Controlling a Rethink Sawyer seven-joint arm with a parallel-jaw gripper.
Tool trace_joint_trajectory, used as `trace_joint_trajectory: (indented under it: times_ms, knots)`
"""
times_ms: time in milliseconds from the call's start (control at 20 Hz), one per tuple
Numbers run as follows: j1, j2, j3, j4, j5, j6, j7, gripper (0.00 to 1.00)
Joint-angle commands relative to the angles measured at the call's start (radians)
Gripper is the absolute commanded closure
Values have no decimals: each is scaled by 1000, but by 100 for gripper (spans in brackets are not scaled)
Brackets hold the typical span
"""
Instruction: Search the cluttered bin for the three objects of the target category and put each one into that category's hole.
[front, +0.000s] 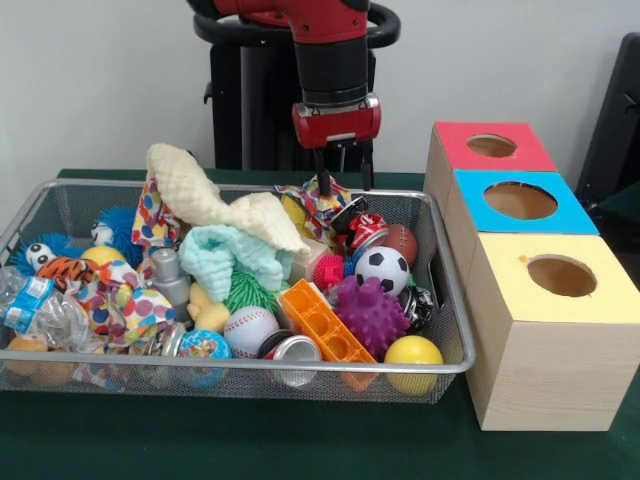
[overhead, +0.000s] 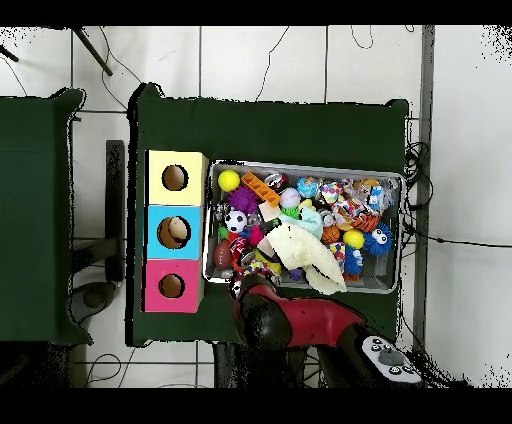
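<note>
— Hanging straight down, is it?
— Yes, the arm (front: 330, 60) stands vertical over the wire bin's (front: 250, 372) far rim.
— And the end effector (front: 345, 180)?
— Fingers apart, tips just above a patterned cloth (front: 310, 200) at the back.
— The holes?
— Three-coloured box (front: 520, 200), beside the bin on the desk (front: 200, 440).

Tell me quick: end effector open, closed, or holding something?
End effector: open, fingers apart, empty, tips just above the patterned cloth at the back of the bin.
</note>
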Motion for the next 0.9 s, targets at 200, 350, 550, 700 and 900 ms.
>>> trace_joint_trajectory:
  times_ms: [200, 350, 550, 700, 900]
  knots:
    - [-28, 21, 7, -83, -44, -52, 114, 0]
    - [-10, 35, -12, -93, -42, -72, 120, 0]
    - [12, 72, -41, -122, -45, -109, 122, 0]
    - [11, 85, -42, -136, -50, -113, 112, 0]
    - [24, 108, -65, -144, -44, -153, 124, 0]
